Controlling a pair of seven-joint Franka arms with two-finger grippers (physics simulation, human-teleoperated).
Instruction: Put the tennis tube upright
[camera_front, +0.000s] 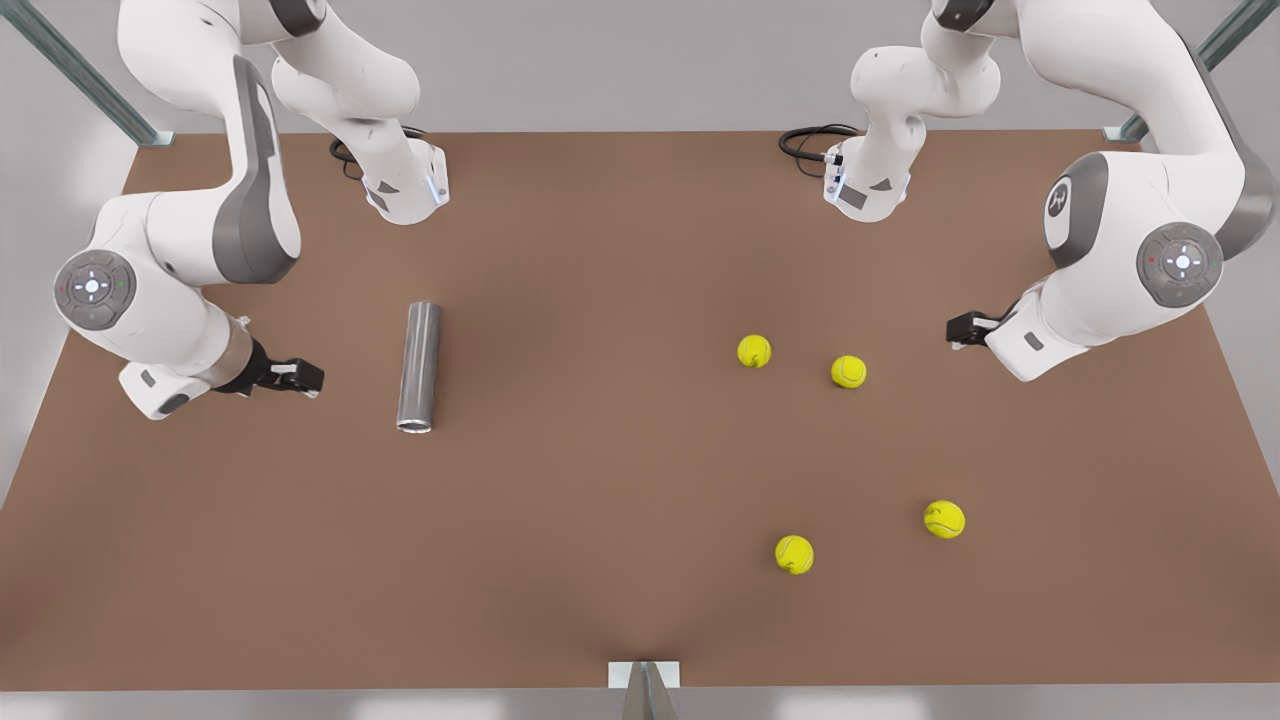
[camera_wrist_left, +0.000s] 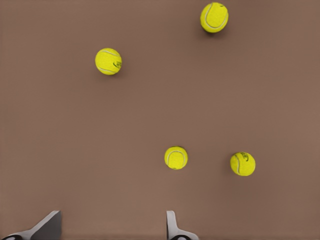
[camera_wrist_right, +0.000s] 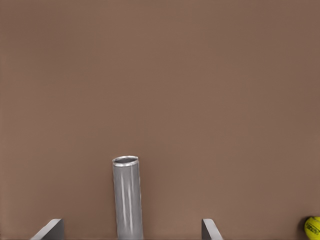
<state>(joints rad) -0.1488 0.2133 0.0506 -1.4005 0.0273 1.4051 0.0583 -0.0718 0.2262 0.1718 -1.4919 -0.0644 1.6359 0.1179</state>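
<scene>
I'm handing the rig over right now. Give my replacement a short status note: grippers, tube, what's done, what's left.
Right gripper: open, empty, beside the tennis tube at the front view's left, not touching it.
Left gripper: open, empty, waiting at the front view's right near the four tennis balls.
Tube: lying flat on the table, lighter rim toward the camera.
Done: nothing yet.
Left: grasp the tube and stand it upright.

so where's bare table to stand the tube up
Widest bare patch: the middle of the table, between the lying tennis tube and the tennis balls. The near strip below the tube is bare too. The four balls crowd the front view's right, by the open left gripper; the open right gripper flanks the tube.
</scene>
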